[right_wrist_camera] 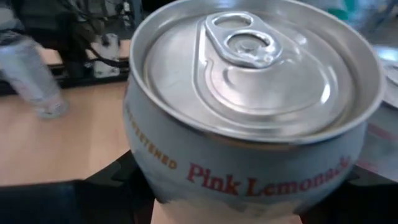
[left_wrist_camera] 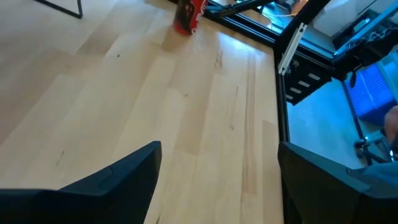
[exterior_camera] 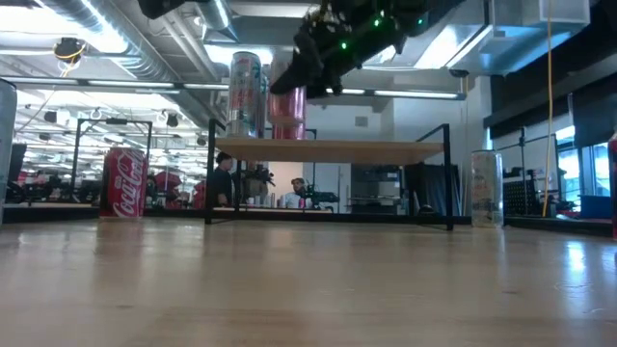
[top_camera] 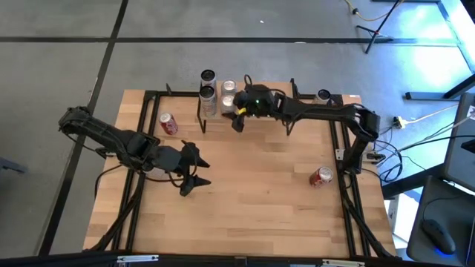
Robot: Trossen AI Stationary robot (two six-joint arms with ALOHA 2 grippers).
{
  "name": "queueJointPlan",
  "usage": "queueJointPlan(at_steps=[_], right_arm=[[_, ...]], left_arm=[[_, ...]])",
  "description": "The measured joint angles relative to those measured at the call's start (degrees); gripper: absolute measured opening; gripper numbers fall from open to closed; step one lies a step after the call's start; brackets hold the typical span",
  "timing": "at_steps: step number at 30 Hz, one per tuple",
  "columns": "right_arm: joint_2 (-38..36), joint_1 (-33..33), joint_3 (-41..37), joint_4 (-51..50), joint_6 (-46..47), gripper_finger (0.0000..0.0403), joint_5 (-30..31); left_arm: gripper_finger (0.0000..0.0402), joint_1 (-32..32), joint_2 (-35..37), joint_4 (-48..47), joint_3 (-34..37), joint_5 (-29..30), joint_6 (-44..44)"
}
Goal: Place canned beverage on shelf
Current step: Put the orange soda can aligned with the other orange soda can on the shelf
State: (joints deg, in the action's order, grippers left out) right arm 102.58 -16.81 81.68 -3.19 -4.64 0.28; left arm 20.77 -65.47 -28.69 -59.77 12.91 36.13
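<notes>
The right end effector (top_camera: 239,119) is over the left part of the shelf (exterior_camera: 333,148) at the far edge of the bench (top_camera: 252,200), pinching a can marked Pink Lemonade (right_wrist_camera: 249,124). In the right wrist view the dark fingers hug the can's sides just below its rim. In the low view the can appears to rest on the shelf plank, just beside another tall can (exterior_camera: 245,93) on its left. This looks like the placing step, near its end.

The next move calls for spreading the fingers and lifting clear without nudging the neighbours. The overhead view shows 4 can tops (top_camera: 207,83) crowded at the shelf's left end, so room there is tight; the right stretch of the plank looks bare.

The left end effector (top_camera: 191,176) hangs spread and empty over the bench's middle, well apart from the shelf. A red can (top_camera: 168,124) stands at far left, another red can (top_camera: 321,176) stands near the right edge, and a clear-looking can (top_camera: 323,96) stands at far right.
</notes>
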Motion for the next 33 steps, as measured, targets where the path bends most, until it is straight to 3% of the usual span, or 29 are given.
queueJointPlan(at_steps=[13, 23, 33], right_arm=[[2.6, -2.0, 0.1, -0.1, 0.0, 0.0264, -2.4], [3.9, -2.0, 0.2, 1.1, 0.4, 0.0345, -0.3], [1.8, -1.9, 0.1, -0.5, -0.5, 0.0356, 2.8]], left_arm=[[0.0318, 0.0, 0.0, 0.1, 0.0, -0.1, 1.0], [0.0318, 0.0, 0.0, 0.0, 0.0, -0.6, 0.8], [0.0318, 0.0, 0.0, 0.0, 0.0, -0.6, 0.8]])
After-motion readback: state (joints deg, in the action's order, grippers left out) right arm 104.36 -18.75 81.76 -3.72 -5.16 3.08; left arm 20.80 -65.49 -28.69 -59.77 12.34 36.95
